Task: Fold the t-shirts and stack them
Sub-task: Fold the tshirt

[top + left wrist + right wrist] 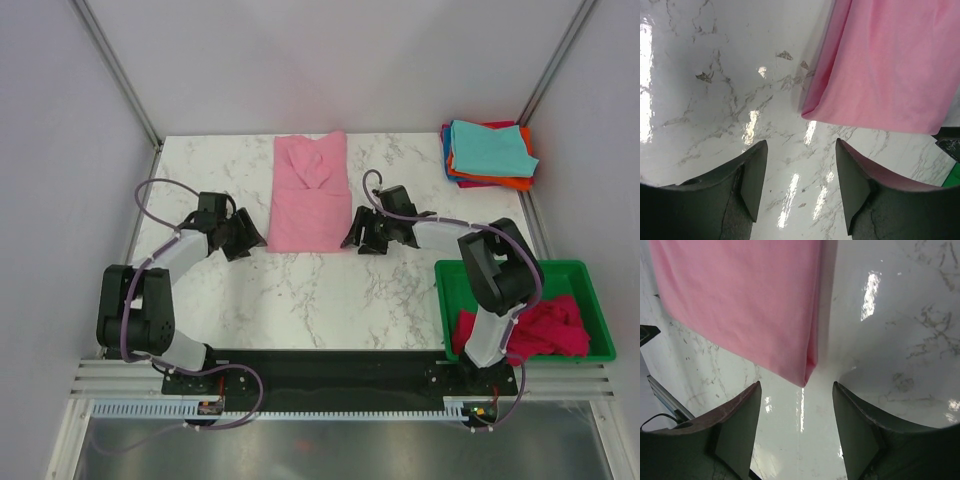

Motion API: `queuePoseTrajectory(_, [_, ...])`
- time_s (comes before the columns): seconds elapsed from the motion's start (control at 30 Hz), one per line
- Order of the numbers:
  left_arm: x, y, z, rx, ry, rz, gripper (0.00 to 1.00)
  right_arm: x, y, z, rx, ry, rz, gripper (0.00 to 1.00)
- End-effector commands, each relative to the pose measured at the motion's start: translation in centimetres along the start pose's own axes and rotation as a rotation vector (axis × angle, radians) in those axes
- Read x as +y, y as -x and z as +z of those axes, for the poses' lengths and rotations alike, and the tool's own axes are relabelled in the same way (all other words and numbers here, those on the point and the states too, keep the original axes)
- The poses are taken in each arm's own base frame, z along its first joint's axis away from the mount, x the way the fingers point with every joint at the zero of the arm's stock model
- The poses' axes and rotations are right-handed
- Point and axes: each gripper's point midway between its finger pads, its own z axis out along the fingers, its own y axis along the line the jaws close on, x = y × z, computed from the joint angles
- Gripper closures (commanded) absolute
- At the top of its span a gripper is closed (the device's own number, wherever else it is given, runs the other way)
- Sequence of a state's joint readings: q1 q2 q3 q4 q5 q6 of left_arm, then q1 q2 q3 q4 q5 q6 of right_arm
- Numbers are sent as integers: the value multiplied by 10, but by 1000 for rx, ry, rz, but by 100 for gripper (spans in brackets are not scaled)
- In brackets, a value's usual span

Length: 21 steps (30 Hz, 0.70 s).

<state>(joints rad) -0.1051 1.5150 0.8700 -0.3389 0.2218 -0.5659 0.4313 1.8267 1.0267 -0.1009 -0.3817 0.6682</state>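
I have the pink shirt (308, 195) lying as a long folded strip at 12 o'clock. Both claws are spread apart and empty: the left gripper (801, 150) is at the shirt's 7 o'clock corner and the right gripper (796, 387) at its 5 o'clock corner. I judge they are placed to pinch the near edge together for the next fold. The stack (490, 155) sits at 2 o'clock.

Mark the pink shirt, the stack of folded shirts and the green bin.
pink shirt (305, 200): top external view, middle of the folded cloth.
stack of folded shirts (488, 150): top external view, teal shirt on top.
green bin (562, 265): top external view, far rim.
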Motion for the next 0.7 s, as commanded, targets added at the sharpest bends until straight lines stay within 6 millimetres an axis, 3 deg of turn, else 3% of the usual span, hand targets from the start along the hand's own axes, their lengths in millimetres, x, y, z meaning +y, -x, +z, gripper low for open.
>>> queuePoseTrajectory(0.0, [-25, 28, -6, -160, -125, -32, 36, 19, 16, 12, -65, 69, -16, 34])
queuePoseTrajectory(0.37, [-24, 15, 27, -143, -177, -62, 37, 1, 6, 33, -30, 29, -14, 46])
queuePoseTrajectory(0.67, [-13, -11, 44, -91, -115, -57, 50, -5, 4, 40, -12, 21, -25, 57])
